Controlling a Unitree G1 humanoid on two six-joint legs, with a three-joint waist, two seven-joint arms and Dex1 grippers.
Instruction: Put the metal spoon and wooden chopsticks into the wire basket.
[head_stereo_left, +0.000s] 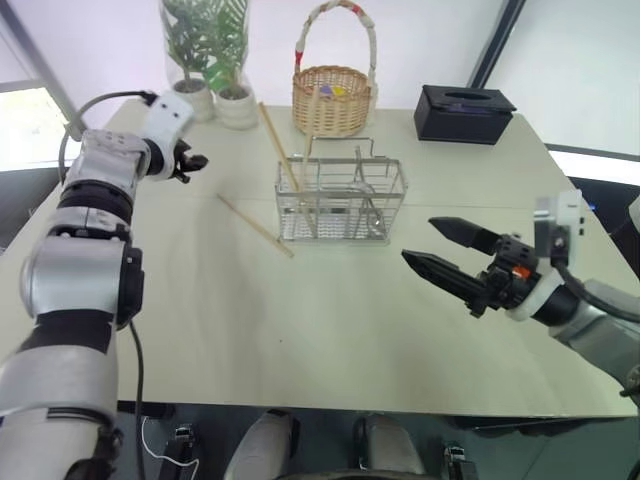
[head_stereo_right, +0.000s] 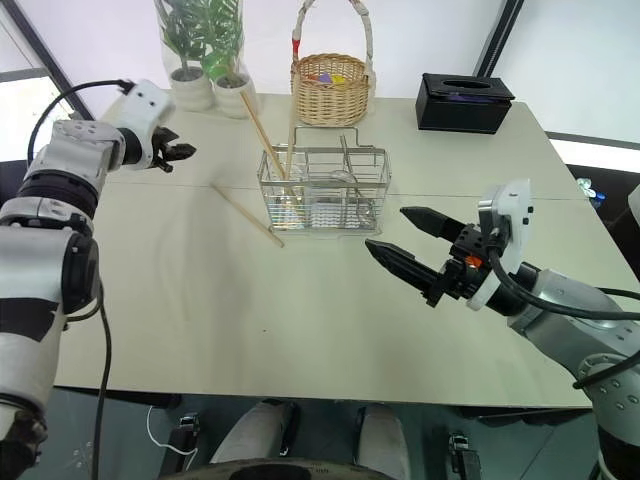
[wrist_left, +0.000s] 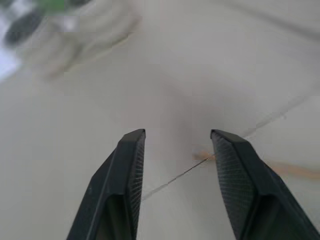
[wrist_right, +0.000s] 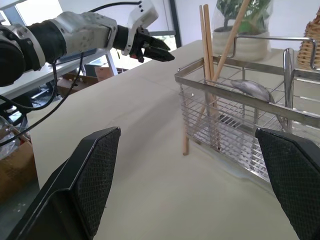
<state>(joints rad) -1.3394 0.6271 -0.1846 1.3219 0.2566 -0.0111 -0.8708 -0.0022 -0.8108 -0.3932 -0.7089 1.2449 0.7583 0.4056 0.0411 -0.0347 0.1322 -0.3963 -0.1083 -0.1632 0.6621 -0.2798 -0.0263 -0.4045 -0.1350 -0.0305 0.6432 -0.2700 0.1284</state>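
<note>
Both the left claw (head_stereo_left: 197, 161) and right claw (head_stereo_left: 437, 247) gape released; no writing is legible

The wire basket (head_stereo_left: 341, 203) stands on the worktop (head_stereo_left: 330, 330). In it stand three chopsticks (head_stereo_left: 278, 145) and lies the spoon (wrist_right: 251, 90). One chopstick (head_stereo_left: 254, 225) lies on the worktop just left of the basket. Behind the basket stands a wicker basket (head_stereo_left: 333, 98); left of that, two plant pots (head_stereo_left: 215, 100); right of it, a box (head_stereo_left: 464, 113).
</note>
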